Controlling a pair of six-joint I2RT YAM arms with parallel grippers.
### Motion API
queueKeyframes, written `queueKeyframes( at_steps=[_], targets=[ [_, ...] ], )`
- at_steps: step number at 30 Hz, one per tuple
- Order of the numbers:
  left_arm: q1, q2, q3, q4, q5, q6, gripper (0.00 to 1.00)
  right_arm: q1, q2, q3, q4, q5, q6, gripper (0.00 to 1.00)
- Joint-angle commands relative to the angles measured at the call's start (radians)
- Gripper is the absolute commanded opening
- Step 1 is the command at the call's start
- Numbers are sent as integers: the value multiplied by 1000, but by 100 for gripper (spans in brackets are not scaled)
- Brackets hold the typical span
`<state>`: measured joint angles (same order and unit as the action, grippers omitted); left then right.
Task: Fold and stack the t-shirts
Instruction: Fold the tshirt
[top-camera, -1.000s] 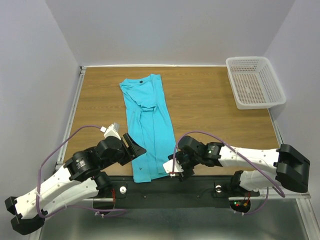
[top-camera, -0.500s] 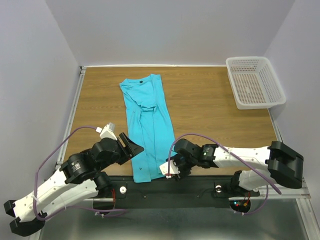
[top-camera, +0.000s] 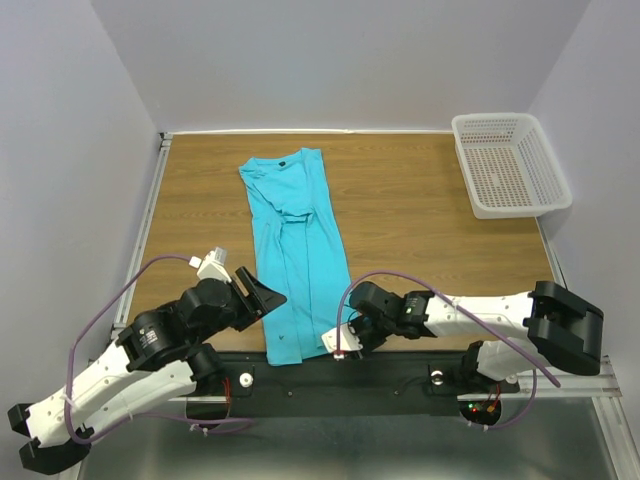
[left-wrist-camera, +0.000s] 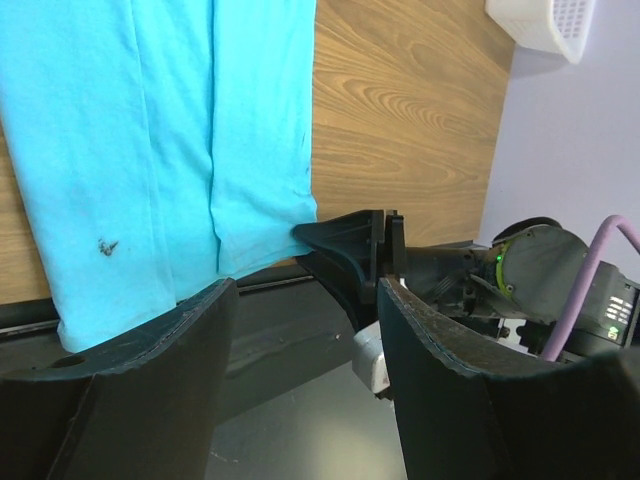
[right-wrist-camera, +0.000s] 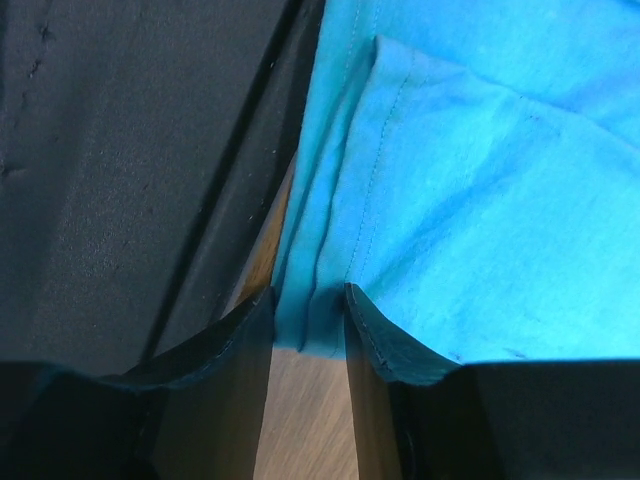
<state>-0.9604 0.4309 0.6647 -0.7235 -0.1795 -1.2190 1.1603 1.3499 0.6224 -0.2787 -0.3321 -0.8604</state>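
Since the earlier frame, the right gripper (right-wrist-camera: 308, 300) has been carried a little leftward and nearer, onto the near right corner of the hem, while the left arm has been drawn back only slightly. The right jaws are seen closed narrowly on the t-shirt (top-camera: 300, 250), with the stitched, doubled edge of the cloth filling the gap between them. The jaws of the left gripper (left-wrist-camera: 306, 284) are held wide apart and empty, poised by the near left edge of the cloth.

The t-shirt is laid lengthwise on the tabletop (top-camera: 420, 210), folded into a narrow strip, with the collar at the far end and the hem at the near end, where it is draped just over the edge onto the black rail (top-camera: 400, 372). The white basket (top-camera: 510, 165) is set at the far right corner, well apart from the cloth.

The garment is judged to be light, thin and wholly limp: no shape can be expected to be kept once it is lifted, and the layers are likely to slide over one another and over the smooth wood. It is best taken at both near corners, all layers being pinched together just inside the hem, so that the edge is kept taut between the two grips; if only the top layer is caught, the lengthwise fold may be pulled open
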Motion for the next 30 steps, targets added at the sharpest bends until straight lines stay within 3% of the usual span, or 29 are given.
queueKeyframes(
  at_steps=[1, 7, 30],
  targets=[
    [-3, -20, -16, 15, -11, -17, 68, 10, -3, -13, 32, 15, -11, 39],
    [-1, -41, -25, 13, -8, -33, 68, 12, -11, -18, 30, 24, -5, 26],
    [-1, 23, -54, 78, 57, -5, 68, -11, -135, -79, -102, 61, -58, 11]
  ],
)
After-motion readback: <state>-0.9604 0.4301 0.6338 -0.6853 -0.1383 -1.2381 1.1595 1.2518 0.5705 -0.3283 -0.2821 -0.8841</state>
